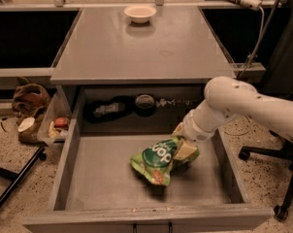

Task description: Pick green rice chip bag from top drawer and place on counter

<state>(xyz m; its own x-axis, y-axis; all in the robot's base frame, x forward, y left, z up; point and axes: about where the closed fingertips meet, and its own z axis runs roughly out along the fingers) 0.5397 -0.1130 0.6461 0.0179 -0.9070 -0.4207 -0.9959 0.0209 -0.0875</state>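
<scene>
The green rice chip bag lies crumpled in the middle of the open top drawer, logo up. My gripper reaches in from the right on a white arm. Its pale fingers are closed on the bag's right end, which tilts up toward them. The bag's lower left end is at the drawer bottom, with a shadow under it. The counter spans the view above the drawer.
A small white bowl sits at the far edge of the counter. Dark objects lie in the recess behind the drawer. A clear bin of clutter and a brown bag are on the left. A chair base stands on the right.
</scene>
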